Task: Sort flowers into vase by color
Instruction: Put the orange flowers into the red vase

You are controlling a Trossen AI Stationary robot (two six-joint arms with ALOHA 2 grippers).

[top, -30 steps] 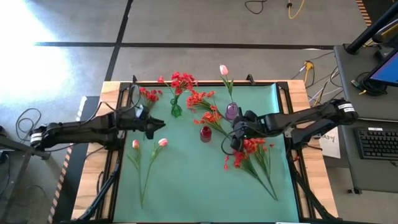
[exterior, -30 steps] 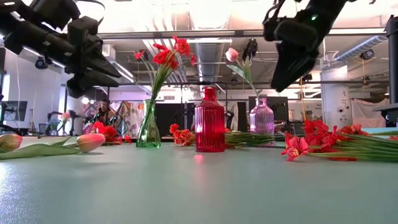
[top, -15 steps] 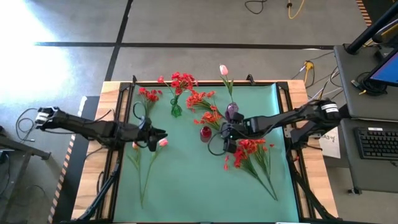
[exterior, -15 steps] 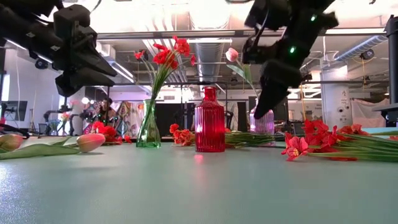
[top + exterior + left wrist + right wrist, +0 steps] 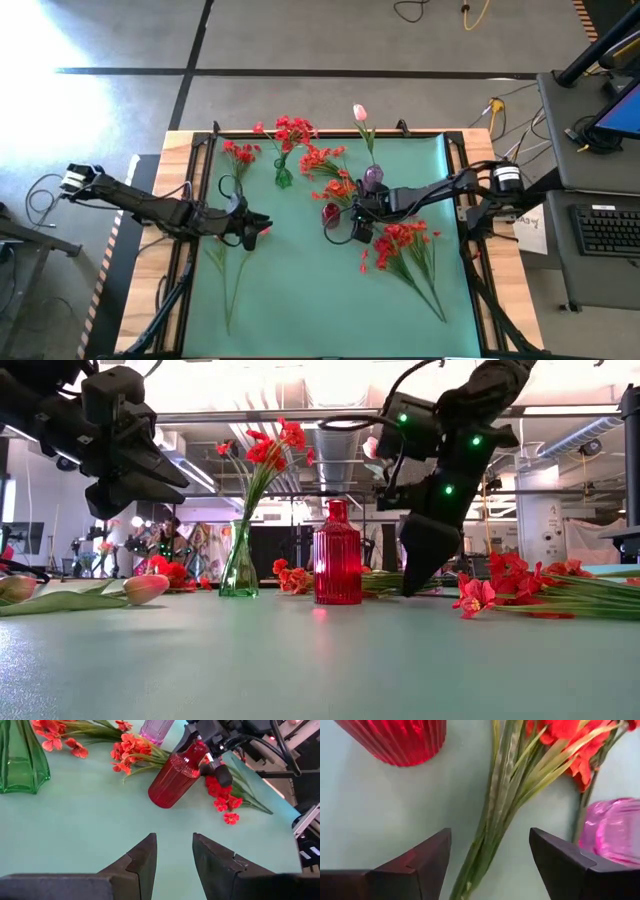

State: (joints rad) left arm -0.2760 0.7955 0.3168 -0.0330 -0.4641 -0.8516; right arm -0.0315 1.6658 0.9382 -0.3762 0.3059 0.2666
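Observation:
Orange-red flowers lie on the green mat between the red vase and the pink vase. My right gripper is open and points steeply down, one finger on either side of their green stems, low over the mat. Red flowers stand in the green vase, and a pink tulip stands in the pink vase. Two pink tulips lie on the mat at the left. My left gripper hovers open above one of them with nothing between its fingers.
A bunch of red flowers lies on the mat right of my right gripper. More red blossoms lie at the far left corner. The near half of the mat carries only the long stems.
My right gripper has sunk toward the mat and shifted left toward the red vase, coming down astride the orange-red flowers' stems. My left gripper has swung toward the near edge, over the pink tulip. The flowers and vases have kept their places.

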